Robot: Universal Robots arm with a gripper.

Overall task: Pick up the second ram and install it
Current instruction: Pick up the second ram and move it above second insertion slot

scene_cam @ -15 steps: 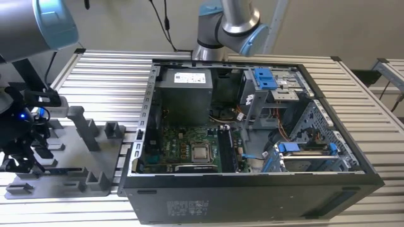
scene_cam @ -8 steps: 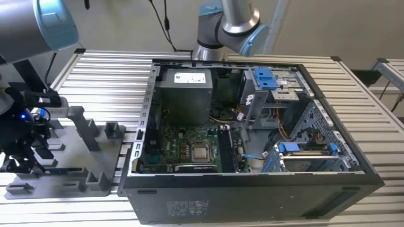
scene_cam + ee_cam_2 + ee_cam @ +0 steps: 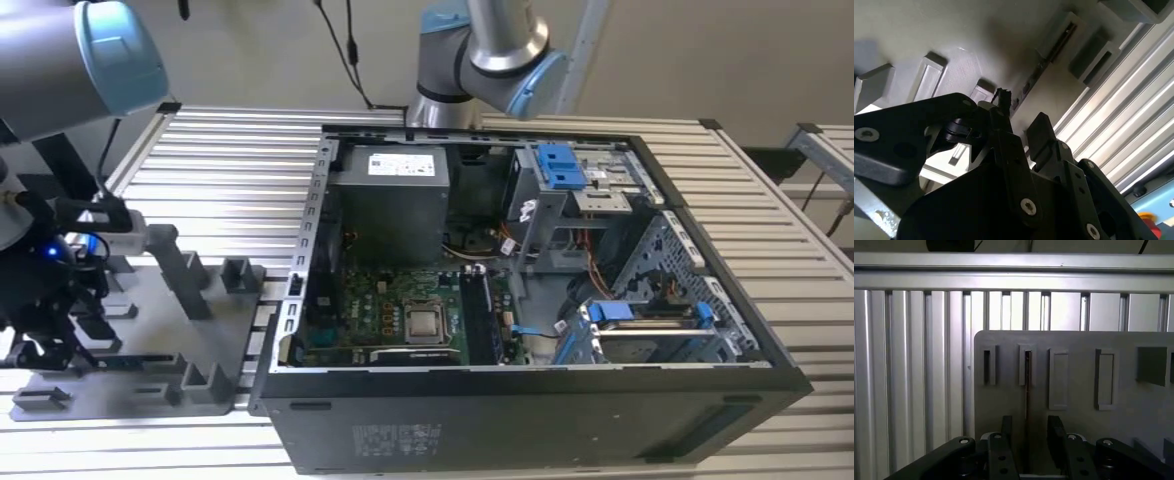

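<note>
**Grey tray, one dark stick, end effector astride it**

Grey plastic makes up the tray point(image 3: 1004, 405), which sits on the slatted metal worktop point(image 3: 240, 150) just beside the open computer case point(image 3: 534, 420), on the exterior view's left. The arm's wrist hangs low over that tray.

As for writing, a white label point(image 3: 407, 162) is stuck on the power supply point(image 3: 387, 210) at the far side of the case. A patch of pale print point(image 3: 396, 437) marks the case's near outer wall.

The second ram point(image 3: 1027, 385) stands on edge in one of the tray's two narrow slots, so in the first wrist view it shows as a thin dark line. Its long axis runs along the slot, from the tray's edge by the worktop slats back towards the wrist. One stick can be counted.

The end effector point(image 3: 1029, 422) has its two black fingers point(image 3: 1006, 430) spread, one on each side of the ram. A gap is visible between each finger and the stick, so nothing is gripped. In the second wrist view the same strip point(image 3: 1051, 47) lies in its slot ahead of the fingers.

Beside the narrow slots the tray carries two wider raised blocks point(image 3: 1059, 380).
</note>
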